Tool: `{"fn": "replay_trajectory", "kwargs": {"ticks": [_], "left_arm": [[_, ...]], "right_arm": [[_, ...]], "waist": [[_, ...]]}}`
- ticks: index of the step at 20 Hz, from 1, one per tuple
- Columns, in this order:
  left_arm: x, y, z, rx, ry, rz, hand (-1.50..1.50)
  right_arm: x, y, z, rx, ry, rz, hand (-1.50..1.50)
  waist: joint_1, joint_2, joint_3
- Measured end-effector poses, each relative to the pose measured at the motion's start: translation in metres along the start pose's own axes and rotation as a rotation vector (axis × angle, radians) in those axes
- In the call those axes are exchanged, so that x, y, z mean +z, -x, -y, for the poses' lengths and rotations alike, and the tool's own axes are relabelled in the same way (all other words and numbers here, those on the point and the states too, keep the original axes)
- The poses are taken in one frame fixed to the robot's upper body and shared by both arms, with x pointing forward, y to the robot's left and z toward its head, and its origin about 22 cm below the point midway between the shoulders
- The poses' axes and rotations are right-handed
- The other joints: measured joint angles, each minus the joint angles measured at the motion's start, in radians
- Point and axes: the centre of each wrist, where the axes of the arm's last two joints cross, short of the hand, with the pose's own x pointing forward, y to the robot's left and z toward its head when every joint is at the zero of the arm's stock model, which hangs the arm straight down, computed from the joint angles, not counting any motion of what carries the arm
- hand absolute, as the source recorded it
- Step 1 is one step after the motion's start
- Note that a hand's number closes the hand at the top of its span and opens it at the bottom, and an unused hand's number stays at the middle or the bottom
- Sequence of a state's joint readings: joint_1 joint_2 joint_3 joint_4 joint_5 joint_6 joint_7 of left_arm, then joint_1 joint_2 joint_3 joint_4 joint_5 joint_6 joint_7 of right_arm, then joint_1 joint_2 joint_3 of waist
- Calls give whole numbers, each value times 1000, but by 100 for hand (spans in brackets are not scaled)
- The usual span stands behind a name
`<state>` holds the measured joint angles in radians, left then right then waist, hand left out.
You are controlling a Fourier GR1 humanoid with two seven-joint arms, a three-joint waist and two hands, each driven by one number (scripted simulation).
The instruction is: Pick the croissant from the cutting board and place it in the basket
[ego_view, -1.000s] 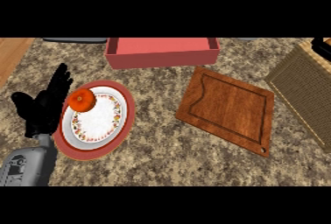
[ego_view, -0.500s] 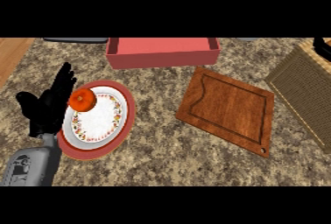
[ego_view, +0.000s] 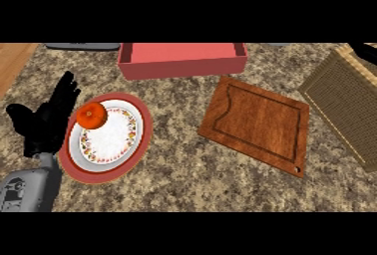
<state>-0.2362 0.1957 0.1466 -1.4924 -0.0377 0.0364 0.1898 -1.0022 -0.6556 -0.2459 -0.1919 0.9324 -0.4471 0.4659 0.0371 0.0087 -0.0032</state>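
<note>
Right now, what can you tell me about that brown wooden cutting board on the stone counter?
The brown wooden cutting board is a rectangular slab with visible grain, a groove running just inside its rim and a small dark hole near its lower corner. It lies flat on the speckled stone counter, turned at an angle, between the round red-rimmed plate and the tan woven basket. Nothing rests on it; no croissant is visible.

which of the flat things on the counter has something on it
The round plate by the left hand, carrying an orange fruit. The cutting board is bare.
</note>
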Motion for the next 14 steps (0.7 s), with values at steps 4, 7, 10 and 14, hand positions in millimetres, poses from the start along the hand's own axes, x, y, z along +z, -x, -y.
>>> {"fn": "replay_trajectory", "kwargs": {"ticks": [4,7,10,14], "left_arm": [[-1,2,-1,-2,-9,-6,0],[3,7,-5,-8,-18,-17,0],[3,12,-8,-6,-35,-26,0],[5,14,-15,-4,-50,-31,0]], "right_arm": [[-2,-9,12,-179,71,-34,-150],[-11,-2,27,-282,97,-77,-150],[-16,8,34,-378,119,-119,-150],[-20,35,34,-491,137,-163,-150]], "waist": [[-9,-1,2],[-21,-5,3],[-35,-9,3],[-52,-15,3]]}}
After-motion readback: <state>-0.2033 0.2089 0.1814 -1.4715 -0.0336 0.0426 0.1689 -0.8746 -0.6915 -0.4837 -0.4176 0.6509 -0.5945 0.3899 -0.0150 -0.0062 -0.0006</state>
